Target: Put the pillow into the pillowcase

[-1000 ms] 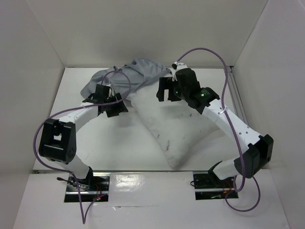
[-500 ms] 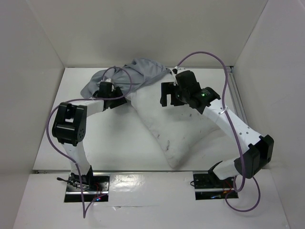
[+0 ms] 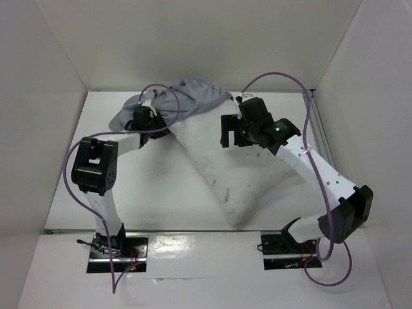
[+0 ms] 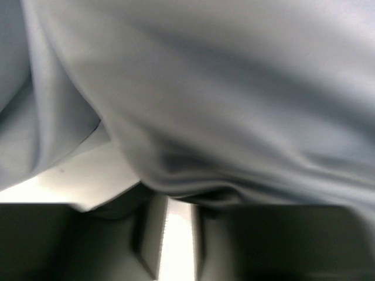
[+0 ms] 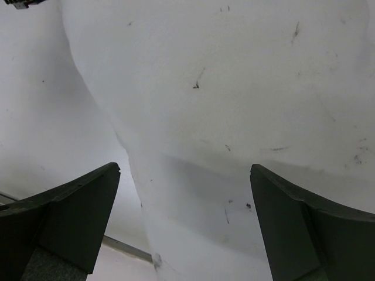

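From above, the pillow (image 3: 225, 170) lies slantwise on the table (image 3: 141, 187), its near end at 6 o'clock and its far end toward 11 o'clock. There it meets the crumpled grey pillowcase (image 3: 187, 96), which sits at 12 o'clock. The right jaws hang over the pillow's far part. Only the right wrist view shows them gaping wide, with speckled white cloth between and below them. The left jaws sit at the pillowcase's near edge. Only the left wrist view shows them narrow, with a bright slit between and a grey fold drooping across their tips. I cannot tell whether they pinch it. A second ago the left jaws stood nearer, beside the pillow's corner. They have since moved toward 11 o'clock, onto the grey cloth, and narrowed. The right jaws edged toward 5 o'clock.
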Controlling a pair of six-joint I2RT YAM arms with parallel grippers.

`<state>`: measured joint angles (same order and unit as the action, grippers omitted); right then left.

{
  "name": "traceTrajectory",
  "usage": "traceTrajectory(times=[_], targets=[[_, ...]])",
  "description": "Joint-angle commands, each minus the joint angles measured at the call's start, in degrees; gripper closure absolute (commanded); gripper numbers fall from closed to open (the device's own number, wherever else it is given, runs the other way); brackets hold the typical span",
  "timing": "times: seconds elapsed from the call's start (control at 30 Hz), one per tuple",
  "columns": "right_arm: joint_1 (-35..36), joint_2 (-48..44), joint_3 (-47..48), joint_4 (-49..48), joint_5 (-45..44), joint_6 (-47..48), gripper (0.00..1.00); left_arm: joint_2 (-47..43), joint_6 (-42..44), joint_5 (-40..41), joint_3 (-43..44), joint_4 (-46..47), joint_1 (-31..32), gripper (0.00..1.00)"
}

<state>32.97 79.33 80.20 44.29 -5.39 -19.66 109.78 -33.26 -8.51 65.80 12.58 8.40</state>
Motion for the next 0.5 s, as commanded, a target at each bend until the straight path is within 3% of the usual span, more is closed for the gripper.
traceTrajectory(times=[0.0, 0.1, 0.17, 0.3, 0.4, 0.47], targets=[[-0.1, 0.0, 0.4, 3.2, 0.3, -0.2, 0.00, -0.3, 0.8, -2.3, 1.2, 6.0, -0.5, 0.69], [-0.1, 0.0, 0.4, 8.8, -0.3, 1.0, 0.00, 0.4, 0.3, -4.5, 2.5, 4.2, -1.1, 0.98], [-0.6, -0.7, 0.4, 11.8, -0.3, 2.8, 0.00, -0.3, 0.9, -4.5, 2.5, 4.2, -1.1, 1.00], [-0.6, -1.2, -2.5, 17.0, 8.4, 4.0, 0.00, -4.0, 1.6, -8.0, 1.2, 2.9, -1.1, 1.00], [-0.6, -0.7, -8.5, 13.7, 11.3, 1.1, 0.00, -8.9, 2.8, -9.4, -1.3, 1.2, 0.3, 1.00], [-0.6, -0.7, -10.7, 5.5, 12.6, -1.1, 0.00, -11.0, 3.5, -9.4, -1.9, -0.6, 1.9, 1.00]])
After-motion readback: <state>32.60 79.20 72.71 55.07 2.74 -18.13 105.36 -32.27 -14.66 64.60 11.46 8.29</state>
